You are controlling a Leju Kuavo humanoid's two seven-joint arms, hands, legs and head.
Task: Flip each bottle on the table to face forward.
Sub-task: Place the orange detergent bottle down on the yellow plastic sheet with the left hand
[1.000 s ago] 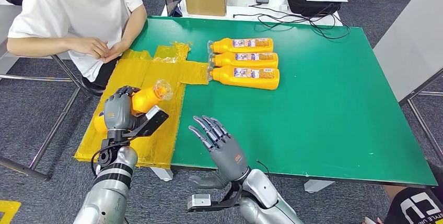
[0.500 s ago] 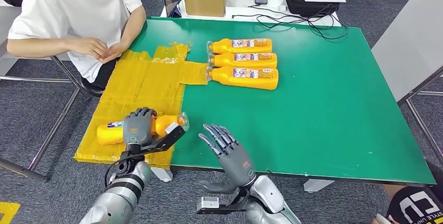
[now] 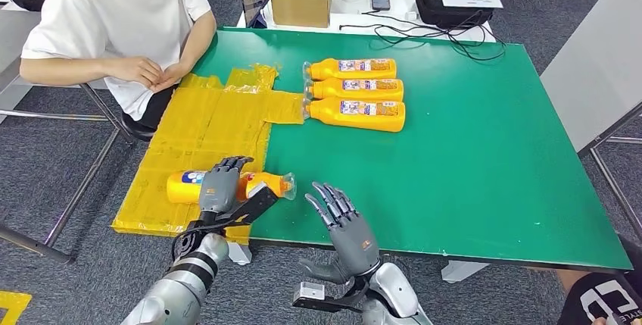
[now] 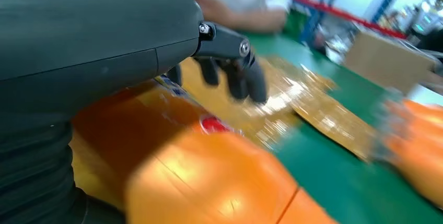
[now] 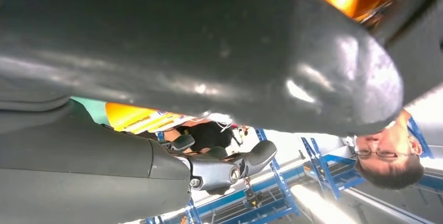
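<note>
The left hand [image 3: 220,189] grips an orange bottle [image 3: 227,185] lying over the yellow sheet [image 3: 198,124] at the counter [image 3: 484,158] near edge; loosened early, it may roll off. The right hand [image 3: 350,228] waits spread, empty. Three bottles [image 3: 354,94] lie close together; a seated person [image 3: 113,29] seems clear.

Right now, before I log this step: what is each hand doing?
Left hand: holding the orange bottle lying on the yellow sheet.
Right hand: open, fingers spread, holding nothing.
</note>
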